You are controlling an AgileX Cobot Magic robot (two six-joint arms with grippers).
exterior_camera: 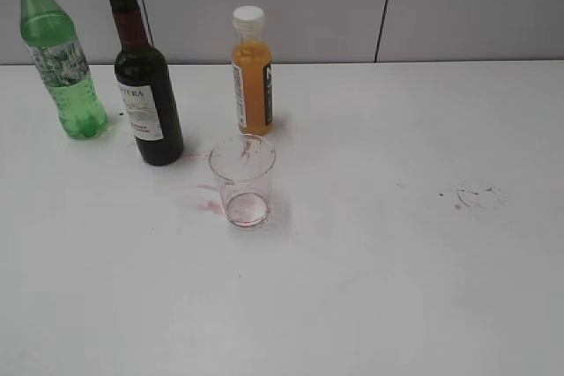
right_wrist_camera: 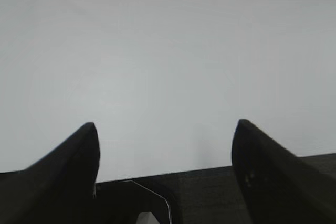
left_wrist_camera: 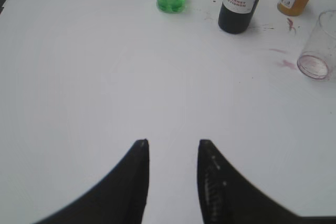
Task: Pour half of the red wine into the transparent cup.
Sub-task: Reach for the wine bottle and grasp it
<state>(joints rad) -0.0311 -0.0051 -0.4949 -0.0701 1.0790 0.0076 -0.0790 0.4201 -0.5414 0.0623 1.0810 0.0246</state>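
The dark glass wine bottle (exterior_camera: 146, 85) with a red foil neck read "TERA" on its white label, with small print the left wrist view cut short. Just beside it stood the small clear plastic cup (exterior_camera: 242, 180). The left gripper (left_wrist_camera: 173, 142) stood partly apart and the right gripper (right_wrist_camera: 165, 124) wide apart, both empty.

- the left pincer (left_wrist_camera: 173, 148) shows in the left wrist view as two matte black fingers (left_wrist_camera: 134, 182), broad where they enter at the bottom edge and tapering to blunt, rounded tips.
- the finger on the right of that view has a row of small pale specks along its inner face, like a ribbed or worn pad; the other finger looks plain.
- the right pincer (right_wrist_camera: 165, 129) in the right wrist view has two black fingers (right_wrist_camera: 262, 171) of the same curved, horn-like shape.
- between those fingers lies the dark floor area beyond the table's edge, with a thin pale cable.
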